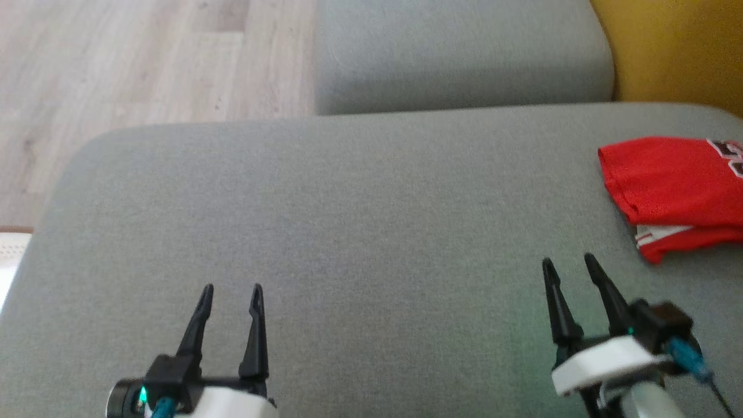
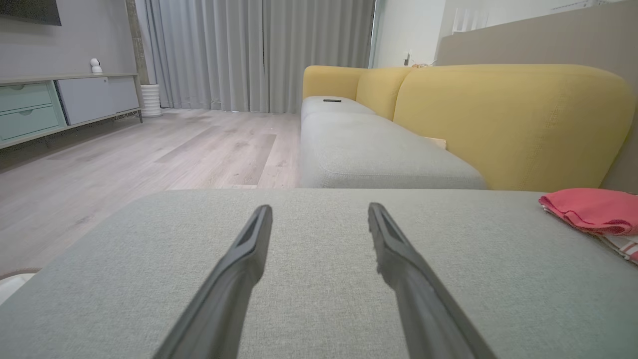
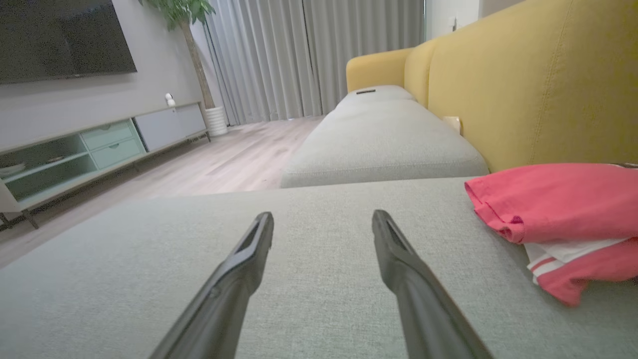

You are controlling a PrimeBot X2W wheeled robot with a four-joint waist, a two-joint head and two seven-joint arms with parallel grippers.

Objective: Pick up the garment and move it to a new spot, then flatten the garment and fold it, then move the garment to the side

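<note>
The left gripper (image 1: pixel 232 286) is wide open. Its two long dark fingers (image 1: pixel 197 325) stand apart and there is nothing between them. It holds nothing. It sits at the lower left of the head view, and its fingers point straight ahead, away from the robot, low over the big flat grey cloth sofa cushion (image 1: pixel 371 232). From the pictures you cannot tell if the fingers touch the cushion. The left wrist is white and black, with a small green light on it. The right gripper (image 1: pixel 567 259) is open too, with a clear gap between its fingers, and it holds nothing. It sits at the lower right of the head view. Its fingers lean a little to the left as they point ahead, also low over the grey cushion. The white end of the right arm (image 1: pixel 603 363) shows behind it, with a blue cable plug at its side. The red folded garment with white striped trim (image 1: pixel 673 180) lies on the right side of the same grey cushion, up ahead and to the right of the right gripper. The tips of the right gripper are near the garment's closest corner, but they do not touch it. The garment has some black and white print at its far right, where the head view cuts it off. Behind the garment is the soft yellow sofa back (image 1: pixel 673 46). A second grey seat cushion (image 1: pixel 458 52) lies farther ahead, and a pale wooden floor (image 1: pixel 145 58) is off to the left.
</note>
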